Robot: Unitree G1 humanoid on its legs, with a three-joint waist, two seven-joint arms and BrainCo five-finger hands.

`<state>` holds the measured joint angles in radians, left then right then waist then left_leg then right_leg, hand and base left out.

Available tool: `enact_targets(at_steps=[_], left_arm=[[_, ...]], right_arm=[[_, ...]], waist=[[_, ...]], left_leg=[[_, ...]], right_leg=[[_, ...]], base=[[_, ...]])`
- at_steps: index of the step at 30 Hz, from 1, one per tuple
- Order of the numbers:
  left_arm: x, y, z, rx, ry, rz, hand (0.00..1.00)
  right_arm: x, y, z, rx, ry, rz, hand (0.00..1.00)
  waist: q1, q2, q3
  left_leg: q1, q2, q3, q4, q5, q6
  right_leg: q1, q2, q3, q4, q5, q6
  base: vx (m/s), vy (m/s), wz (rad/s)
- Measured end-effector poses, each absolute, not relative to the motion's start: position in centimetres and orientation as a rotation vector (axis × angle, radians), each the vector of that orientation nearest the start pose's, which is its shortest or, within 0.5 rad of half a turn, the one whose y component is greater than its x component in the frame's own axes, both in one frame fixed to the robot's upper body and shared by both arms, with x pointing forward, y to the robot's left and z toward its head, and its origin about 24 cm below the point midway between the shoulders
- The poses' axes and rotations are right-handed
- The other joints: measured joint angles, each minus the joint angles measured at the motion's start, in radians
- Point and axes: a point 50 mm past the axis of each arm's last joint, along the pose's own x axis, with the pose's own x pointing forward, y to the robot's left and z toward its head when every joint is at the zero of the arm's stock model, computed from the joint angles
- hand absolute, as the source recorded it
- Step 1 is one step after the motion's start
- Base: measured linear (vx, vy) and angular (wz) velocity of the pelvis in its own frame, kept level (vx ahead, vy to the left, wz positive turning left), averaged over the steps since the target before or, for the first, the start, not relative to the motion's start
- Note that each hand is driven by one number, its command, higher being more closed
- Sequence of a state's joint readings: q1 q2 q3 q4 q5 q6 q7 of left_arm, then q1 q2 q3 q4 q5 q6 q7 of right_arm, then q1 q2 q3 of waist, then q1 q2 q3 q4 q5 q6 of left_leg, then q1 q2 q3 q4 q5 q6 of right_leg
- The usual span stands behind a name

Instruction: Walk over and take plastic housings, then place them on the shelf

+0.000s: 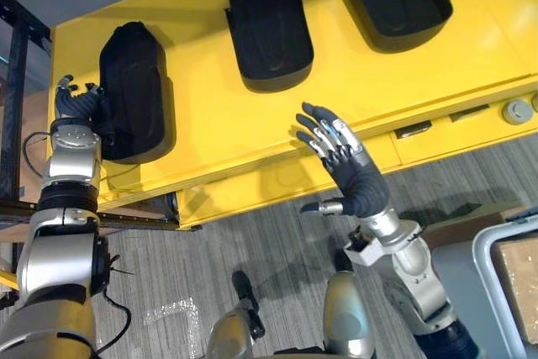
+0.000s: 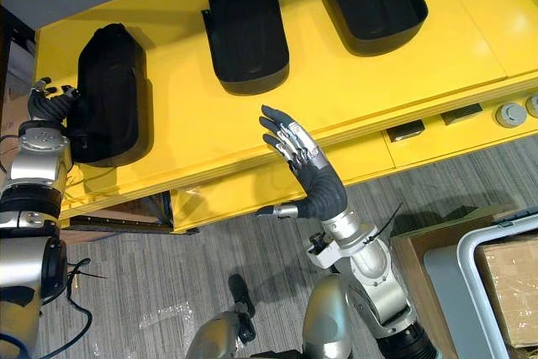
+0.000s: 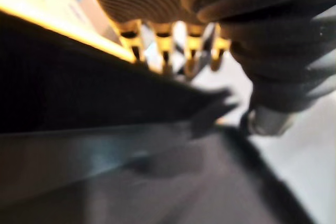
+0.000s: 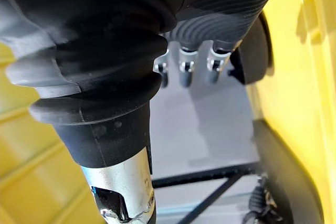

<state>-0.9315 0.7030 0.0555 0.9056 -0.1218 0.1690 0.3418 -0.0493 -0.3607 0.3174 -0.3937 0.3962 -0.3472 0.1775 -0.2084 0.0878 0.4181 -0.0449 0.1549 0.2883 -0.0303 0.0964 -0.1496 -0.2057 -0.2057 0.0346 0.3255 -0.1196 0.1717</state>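
Now your left hand (image 1: 77,105) is open beside the rim of the leftmost black plastic housing (image 1: 134,90), likely to grip it on the yellow surface (image 1: 210,124); right hand (image 1: 353,176) splayed, free.

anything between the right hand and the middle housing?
Nothing visible. The right hand, fingers spread, hovers at the front edge of the yellow table; only bare tabletop lies between it and the middle housing. The left hand is at the leftmost housing.

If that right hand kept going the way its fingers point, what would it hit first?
Probably the middle black housing on the yellow table: the open right hand points toward it across bare tabletop. How high the hand floats is unclear, so it might pass over.
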Motion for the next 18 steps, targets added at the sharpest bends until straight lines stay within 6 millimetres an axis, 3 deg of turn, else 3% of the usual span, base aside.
enact_targets(at_steps=[4, 9, 11, 13, 15, 16, 17, 18], left_arm=[[36.2, 34.6, 22.1, 0.292, -0.125, 0.837, 0.00], [35.3, 32.1, 29.1, 0.189, -0.565, 0.864, 0.00], [34.3, 30.9, 30.7, 0.171, -0.707, 0.830, 0.00], [32.0, 28.8, 30.9, 0.159, -0.901, 0.733, 0.00], [30.5, 27.1, 29.7, 0.120, -0.970, 0.655, 0.00], [29.3, 25.8, 28.2, 0.096, -0.984, 0.582, 0.00], [28.5, 25.1, 26.8, 0.084, -0.972, 0.533, 1.00], [27.3, 24.4, 24.8, 0.065, -0.939, 0.476, 1.00]], right_arm=[[21.4, -11.4, 15.3, 0.105, -0.652, 0.598, 0.00], [20.4, -11.7, 15.0, 0.134, -0.686, 0.570, 0.00], [20.3, -11.6, 15.0, 0.140, -0.692, 0.567, 0.00], [20.1, -10.8, 14.9, 0.181, -0.694, 0.577, 0.00], [20.1, -10.7, 14.9, 0.191, -0.692, 0.558, 0.00], [20.1, -10.5, 14.8, 0.181, -0.697, 0.536, 0.00], [20.1, -10.5, 14.9, 0.169, -0.702, 0.523, 0.00], [20.1, -10.4, 14.9, 0.151, -0.705, 0.508, 0.00]], waist=[[-0.004, 0.000, 0.000], [-0.009, -0.002, -0.015], [-0.007, -0.004, -0.024], [-0.001, -0.004, -0.096], [0.005, -0.005, -0.134], [0.016, -0.006, -0.165], [0.030, -0.005, -0.186], [0.045, -0.005, -0.211]], left_leg=[[0.026, 0.000, 0.027, -0.015, 0.000, 0.000], [0.075, 0.001, 0.023, -0.042, 0.000, 0.000], [0.095, 0.001, 0.021, -0.049, 0.001, 0.000], [0.101, 0.003, 0.018, -0.049, 0.000, 0.000], [0.123, 0.006, 0.001, -0.050, 0.000, 0.000], [0.139, 0.009, -0.014, -0.050, 0.000, 0.000], [0.147, 0.010, -0.019, -0.050, 0.000, 0.000], [0.150, 0.010, -0.036, -0.050, 0.000, 0.000]], right_leg=[[0.018, 0.007, 0.021, -0.032, 0.019, 0.004], [0.090, 0.009, 0.002, -0.095, 0.039, 0.012], [0.115, 0.009, -0.004, -0.108, 0.040, 0.012], [0.144, 0.009, -0.023, -0.136, 0.040, 0.013], [0.194, 0.008, -0.052, -0.160, 0.040, 0.013], [0.236, 0.009, -0.079, -0.178, 0.040, 0.013], [0.257, 0.009, -0.099, -0.188, 0.040, 0.013], [0.282, 0.008, -0.123, -0.204, 0.040, 0.013]], base=[[-0.01, 0.014, -0.20], [0.01, 0.004, 0.02], [0.03, 0.004, 0.04], [0.09, -0.009, 0.15], [0.12, -0.029, 0.31], [0.09, -0.035, 0.37], [0.08, -0.043, 0.48], [0.05, -0.032, 0.47]])
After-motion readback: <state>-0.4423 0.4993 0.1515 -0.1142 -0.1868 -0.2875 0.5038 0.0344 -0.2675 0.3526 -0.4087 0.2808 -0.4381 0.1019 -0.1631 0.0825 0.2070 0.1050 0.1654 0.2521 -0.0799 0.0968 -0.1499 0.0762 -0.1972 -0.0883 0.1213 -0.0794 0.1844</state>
